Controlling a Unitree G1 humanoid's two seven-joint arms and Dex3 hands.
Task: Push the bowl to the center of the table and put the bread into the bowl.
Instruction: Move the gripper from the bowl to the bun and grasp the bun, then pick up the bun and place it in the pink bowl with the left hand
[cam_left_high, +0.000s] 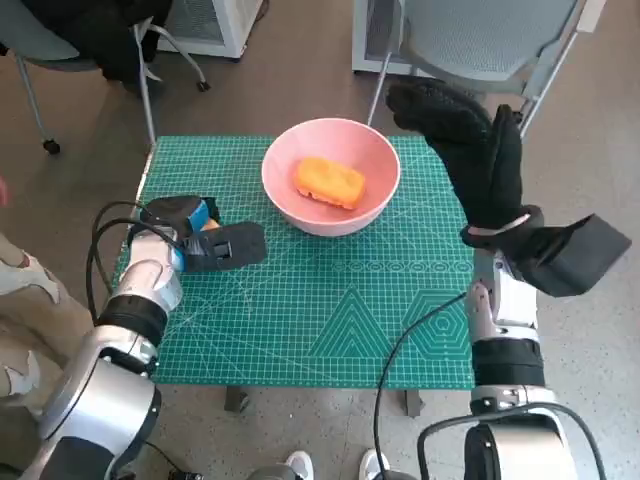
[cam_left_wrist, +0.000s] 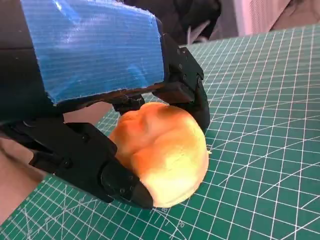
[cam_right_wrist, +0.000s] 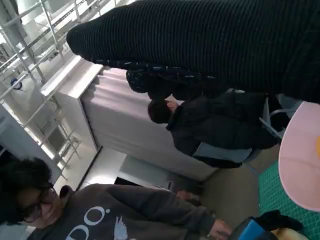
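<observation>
A pink bowl (cam_left_high: 338, 222) stands on the green mat (cam_left_high: 330, 320), at the middle of its far half, and holds an orange piece of bread (cam_left_high: 329, 182). On the mat's left side my left hand (cam_left_high: 208, 243) grips a second golden bread roll (cam_left_wrist: 162, 152) between its black fingers (cam_left_wrist: 117, 182); the roll sits low, at the mat. My gloved right hand (cam_left_high: 470, 150) is raised beside the bowl's right rim, fingers stretched out, holding nothing. The right wrist view catches the bowl's edge (cam_right_wrist: 300, 165).
A grey chair (cam_left_high: 480, 40) stands behind the table's far right corner, another chair (cam_left_high: 100, 40) at the far left. A person's leg (cam_left_high: 20, 270) is close to the table's left side. Two people (cam_right_wrist: 210, 125) show in the right wrist view.
</observation>
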